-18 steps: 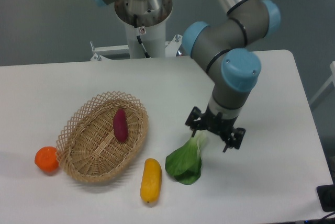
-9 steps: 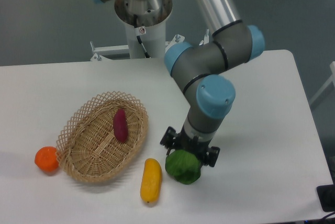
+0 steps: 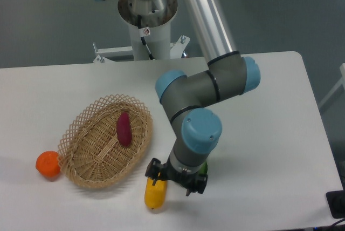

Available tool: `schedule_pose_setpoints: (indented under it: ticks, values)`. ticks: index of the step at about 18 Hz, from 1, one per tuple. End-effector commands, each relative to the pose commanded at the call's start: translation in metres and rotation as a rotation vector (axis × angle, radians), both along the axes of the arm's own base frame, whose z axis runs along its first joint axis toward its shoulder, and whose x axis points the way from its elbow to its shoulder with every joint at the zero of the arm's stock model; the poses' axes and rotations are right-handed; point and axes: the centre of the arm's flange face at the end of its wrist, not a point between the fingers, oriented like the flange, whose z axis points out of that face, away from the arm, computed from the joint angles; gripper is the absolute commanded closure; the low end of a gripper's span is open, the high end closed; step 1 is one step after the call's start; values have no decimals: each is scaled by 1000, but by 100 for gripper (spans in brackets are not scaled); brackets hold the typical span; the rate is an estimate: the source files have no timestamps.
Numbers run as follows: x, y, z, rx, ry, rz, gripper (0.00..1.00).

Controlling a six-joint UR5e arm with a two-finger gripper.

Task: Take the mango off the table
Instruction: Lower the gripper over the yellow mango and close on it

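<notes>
Your table (image 3: 280,112) is a white top with rounded corners, and it fills most of the view. The arm (image 3: 202,88) slants down from the top of the picture and bends over the table's near half. Left of it sits a woven basket (image 3: 89,150) with a purple sweet potato (image 3: 124,129) lying inside. Look at the near edge for the mango (image 3: 153,197): it lies on the table just right of the basket, its upper end hidden under the wrist. The gripper (image 3: 175,179) hangs right over that end; its jaws are parted wide, and they do not touch the fruit. An orange (image 3: 48,164) rests against the basket's left rim. A sliver of green leaf (image 3: 204,167) shows behind the wrist.
</notes>
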Motion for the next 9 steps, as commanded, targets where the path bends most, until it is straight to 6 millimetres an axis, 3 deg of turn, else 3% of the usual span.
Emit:
schedule_pose_setpoints:
  ticks: [9]
  values:
    - [8,12,-21,-28,-12,3,0]
